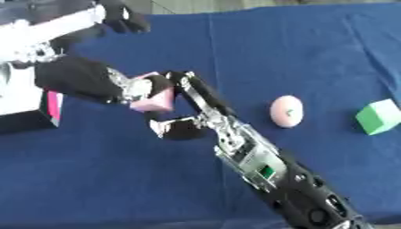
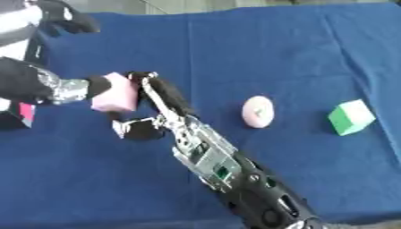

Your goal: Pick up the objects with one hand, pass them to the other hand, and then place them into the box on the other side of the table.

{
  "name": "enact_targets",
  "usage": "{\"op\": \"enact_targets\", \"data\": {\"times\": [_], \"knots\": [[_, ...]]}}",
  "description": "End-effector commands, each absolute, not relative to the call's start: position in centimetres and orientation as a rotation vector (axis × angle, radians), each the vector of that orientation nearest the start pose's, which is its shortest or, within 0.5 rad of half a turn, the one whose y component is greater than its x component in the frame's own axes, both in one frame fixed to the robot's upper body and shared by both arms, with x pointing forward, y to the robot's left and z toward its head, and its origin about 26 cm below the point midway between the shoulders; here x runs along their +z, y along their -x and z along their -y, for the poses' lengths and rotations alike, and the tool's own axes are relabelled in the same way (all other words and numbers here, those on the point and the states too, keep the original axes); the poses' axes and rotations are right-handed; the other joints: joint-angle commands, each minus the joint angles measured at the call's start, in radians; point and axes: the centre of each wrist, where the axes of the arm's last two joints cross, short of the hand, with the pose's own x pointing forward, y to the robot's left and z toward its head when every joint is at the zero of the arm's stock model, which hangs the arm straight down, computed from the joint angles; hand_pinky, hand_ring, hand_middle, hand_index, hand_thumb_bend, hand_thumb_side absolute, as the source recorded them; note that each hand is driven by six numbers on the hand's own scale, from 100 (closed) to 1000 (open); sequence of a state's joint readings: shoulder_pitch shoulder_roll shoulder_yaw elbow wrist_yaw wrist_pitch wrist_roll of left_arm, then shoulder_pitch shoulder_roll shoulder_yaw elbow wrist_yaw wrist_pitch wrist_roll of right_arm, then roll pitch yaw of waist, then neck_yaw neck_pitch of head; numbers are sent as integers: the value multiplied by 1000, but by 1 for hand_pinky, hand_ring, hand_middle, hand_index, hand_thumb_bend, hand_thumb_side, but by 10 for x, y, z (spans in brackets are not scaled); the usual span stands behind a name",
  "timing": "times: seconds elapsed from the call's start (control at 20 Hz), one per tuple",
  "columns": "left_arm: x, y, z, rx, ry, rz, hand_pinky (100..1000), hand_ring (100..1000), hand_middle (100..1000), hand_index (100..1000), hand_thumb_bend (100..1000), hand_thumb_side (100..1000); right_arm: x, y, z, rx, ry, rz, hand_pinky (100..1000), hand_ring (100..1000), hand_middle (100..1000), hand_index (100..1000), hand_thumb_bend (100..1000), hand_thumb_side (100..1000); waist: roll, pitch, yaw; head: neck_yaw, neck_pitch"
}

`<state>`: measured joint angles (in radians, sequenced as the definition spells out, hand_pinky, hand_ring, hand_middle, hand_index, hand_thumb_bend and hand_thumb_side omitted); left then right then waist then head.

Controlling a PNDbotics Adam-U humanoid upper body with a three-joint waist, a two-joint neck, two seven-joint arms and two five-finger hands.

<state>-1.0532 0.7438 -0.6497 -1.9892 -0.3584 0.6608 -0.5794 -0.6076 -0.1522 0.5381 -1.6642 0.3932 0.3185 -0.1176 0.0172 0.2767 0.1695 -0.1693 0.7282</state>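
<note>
Hands meet over the left part of the blue table [image 1: 235, 40], and the reason looks plain: a pink block [image 2: 115, 98] is being passed from one to the other. The right hand [image 1: 184, 114], reaching in on a long arm from the lower right, has straight fingers laid along the block's right side with the thumb lower down, just beside it; it seems to bear the block. The left hand [image 1: 137, 89], coming from the left edge, is open and well above the block, clear of it, so it is not gripping. The block hangs above the cloth, between both hands, near the white box [image 1: 23, 103] with a pink edge at the far left, which I judge to be where it is meant to go. A pale pink round thing [image 1: 286, 111] and a green cube [image 1: 379, 116] lie well apart on the right, probably waiting their turn.
</note>
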Motion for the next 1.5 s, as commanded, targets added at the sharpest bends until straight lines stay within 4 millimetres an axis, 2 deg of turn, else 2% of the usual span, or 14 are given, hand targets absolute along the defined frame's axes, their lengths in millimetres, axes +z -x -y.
{"op": "enact_targets", "data": {"times": [0.05, 0.35, 0.8, 1.15, 1.25, 1.5], "knots": [[336, -279, -126, -1668, -687, 1440, 881, 873, 828, 893, 469, 540, 175, -324, 68, 851, 288, 2002, 788, 531, 503, 633, 100, 127, 4, -25, 4, -2, 7], [332, -277, -120, -1725, -753, 1368, 896, 879, 842, 903, 514, 495, 184, -316, 63, 845, 265, 2022, 787, 528, 502, 632, 100, 136, 5, -24, 4, -3, 0], [324, -278, -121, -1747, -824, 1293, 900, 881, 849, 911, 532, 435, 186, -311, 62, 868, 255, 2028, 780, 524, 499, 629, 100, 142, 5, -22, 1, 3, -8], [322, -280, -122, -1724, -862, 1283, 879, 863, 834, 895, 451, 359, 182, -311, 60, 890, 267, 2075, 782, 524, 496, 625, 100, 121, 5, -22, 1, 9, -24], [321, -279, -123, -1727, -866, 1280, 869, 855, 826, 885, 404, 328, 180, -312, 60, 882, 281, 2093, 780, 522, 493, 622, 100, 121, 6, -21, 2, 10, -24], [320, -281, -126, -1712, -869, 1269, 862, 850, 820, 878, 388, 309, 174, -314, 60, 852, 292, 2120, 779, 519, 492, 620, 100, 129, 5, -17, 2, 11, -31]]}}
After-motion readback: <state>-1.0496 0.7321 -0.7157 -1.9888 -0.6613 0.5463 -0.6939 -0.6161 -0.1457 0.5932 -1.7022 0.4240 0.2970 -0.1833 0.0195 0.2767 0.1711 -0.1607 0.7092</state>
